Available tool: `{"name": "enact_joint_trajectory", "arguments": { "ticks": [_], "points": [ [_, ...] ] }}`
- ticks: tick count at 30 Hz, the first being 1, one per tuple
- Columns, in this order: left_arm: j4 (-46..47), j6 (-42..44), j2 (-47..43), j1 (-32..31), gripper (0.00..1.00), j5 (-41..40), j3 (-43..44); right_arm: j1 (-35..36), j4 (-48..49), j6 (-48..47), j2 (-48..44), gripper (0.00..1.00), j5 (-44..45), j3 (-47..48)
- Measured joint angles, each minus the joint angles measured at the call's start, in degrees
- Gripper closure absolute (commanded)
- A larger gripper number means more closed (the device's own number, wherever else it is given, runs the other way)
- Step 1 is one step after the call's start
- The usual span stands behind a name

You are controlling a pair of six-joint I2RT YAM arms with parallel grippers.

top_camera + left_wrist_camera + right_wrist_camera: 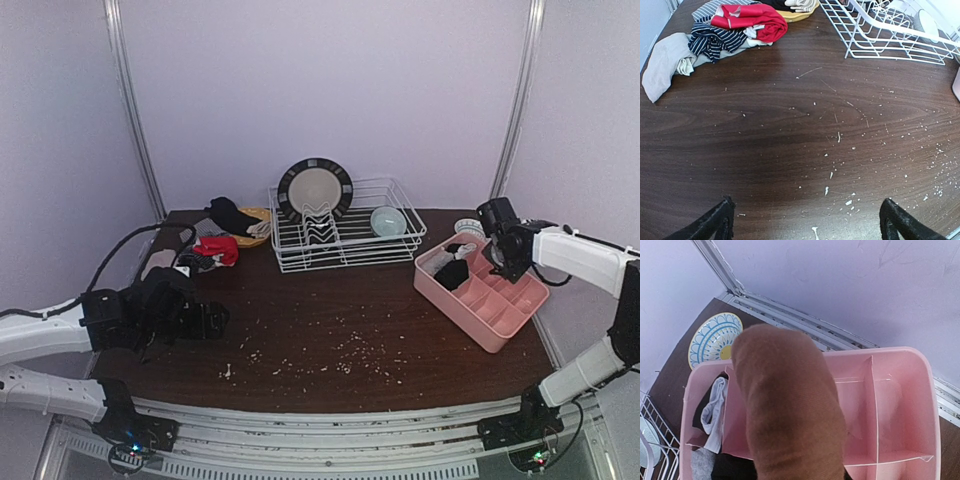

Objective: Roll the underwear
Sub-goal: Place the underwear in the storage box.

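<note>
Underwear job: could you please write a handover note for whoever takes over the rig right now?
Left claw: open, over bare table, holding nothing.
Right claw: shut on a brown roll, above the pink tray.
Done: a black piece and a white piece already lie in the tray.
Left: place the brown roll; the red piece, striped piece and beige piece lie crumpled at far left.

There are no words, numbers, labels or signs to read in any view. The round plate [714, 339] just beside the right gripper [491, 262] has only blue and yellow shapes on it, not letters.
</note>
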Motion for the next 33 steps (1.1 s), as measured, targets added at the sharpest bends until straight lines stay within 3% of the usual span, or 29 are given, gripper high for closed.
{"name": "enact_joint_trajectory", "arguments": {
  "ticks": [10, 32, 33],
  "points": [
    [-0.46, 0.00, 0.37, 0.00, 0.02, 1.79, 0.22, -0.52, 1.70, 0.04, 10.14, 1.00, -1.77, -0.07],
    [-0.09, -1.60, 1.70, 0.00, 0.02, 4.22, -0.50, -3.21, 15.28, 1.70, 17.00, 1.00, -4.96, -1.66],
    [-0.09, -1.68, 1.70, 0.00, 0.02, 4.31, -0.63, -3.45, 15.98, 1.70, 17.07, 0.93, -5.01, -1.90]
  ]
}}
